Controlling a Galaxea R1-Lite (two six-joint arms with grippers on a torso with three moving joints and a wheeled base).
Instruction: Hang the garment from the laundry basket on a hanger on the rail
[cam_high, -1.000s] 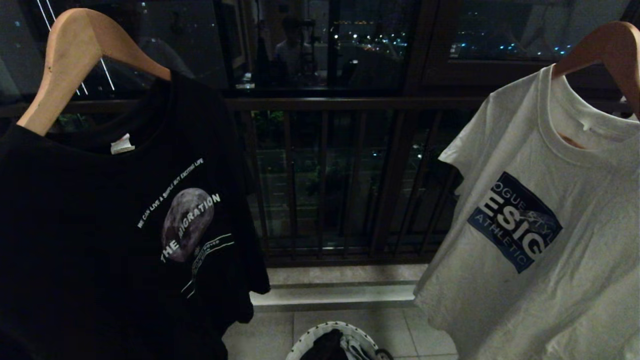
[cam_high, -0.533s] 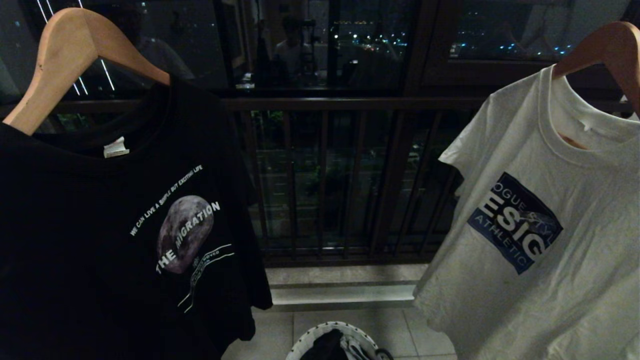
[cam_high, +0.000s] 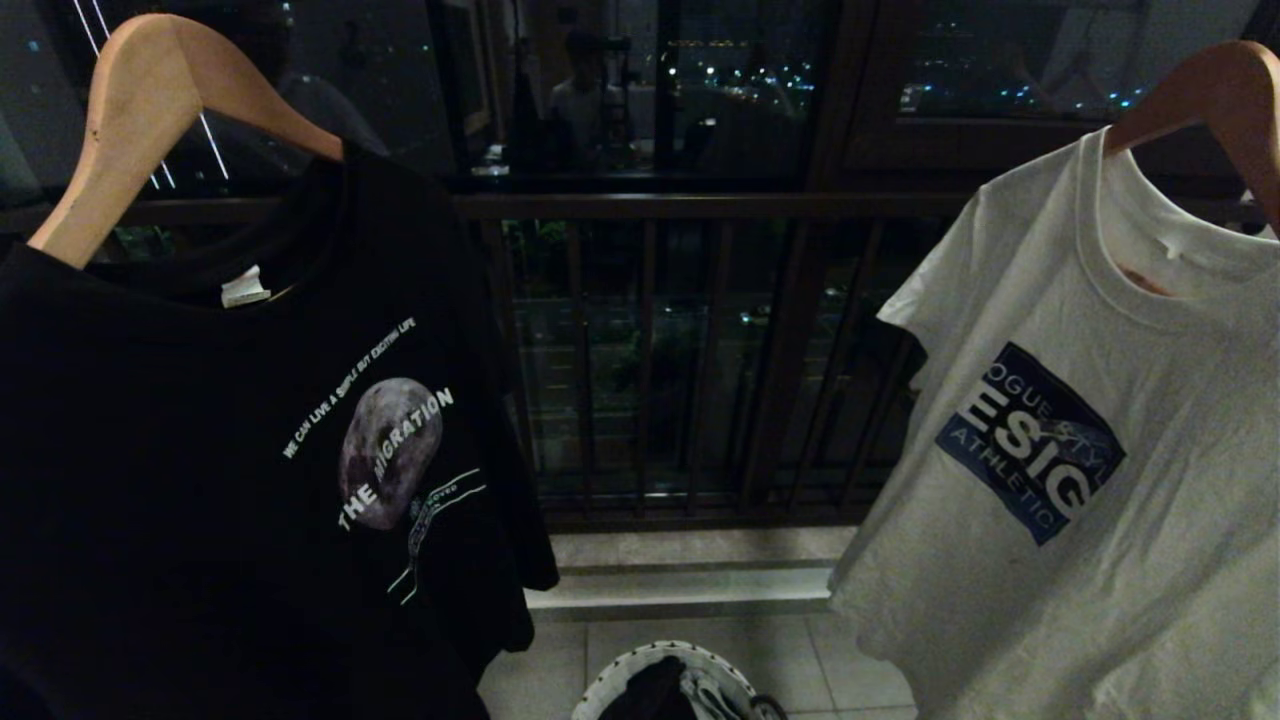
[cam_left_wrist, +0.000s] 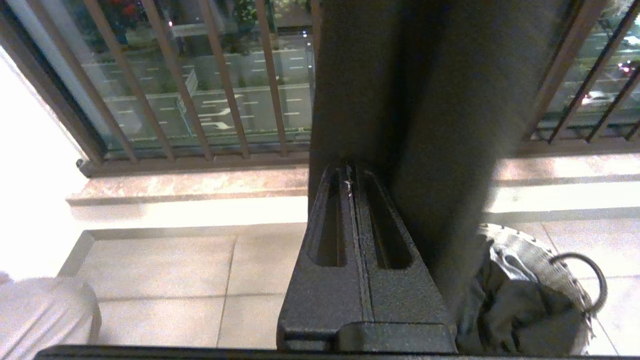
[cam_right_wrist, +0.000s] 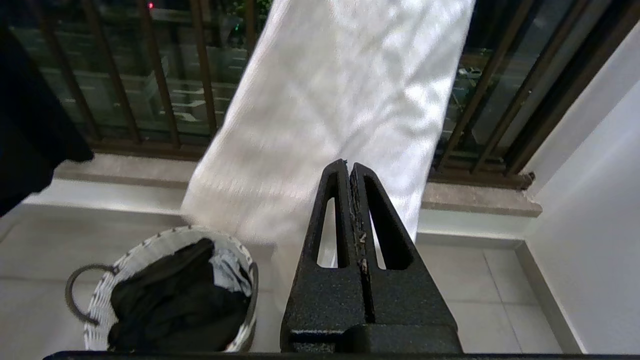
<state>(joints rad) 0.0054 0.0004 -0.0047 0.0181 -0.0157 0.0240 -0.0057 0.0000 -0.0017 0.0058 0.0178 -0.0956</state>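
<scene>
Both end effectors (cam_left_wrist: 351, 172) (cam_right_wrist: 348, 167) clenched (low); laundry basket (cam_right_wrist: 150, 250): round, white, speckled rim, holding dark garment (cam_right_wrist: 175, 300)

My black tee (cam_high: 250, 450) reads "THE MIGRATION" and "WE CAN LIVE A SIMPLE BUT EXCITING LIFE"; white tee (cam_high: 1090, 480) shows "ESIG", "ATHLETIC".

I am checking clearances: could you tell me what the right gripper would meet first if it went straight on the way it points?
Most likely the hanging white T-shirt: the shut right gripper points at its lower part, with the railing behind. Depth is hard to judge.
</scene>
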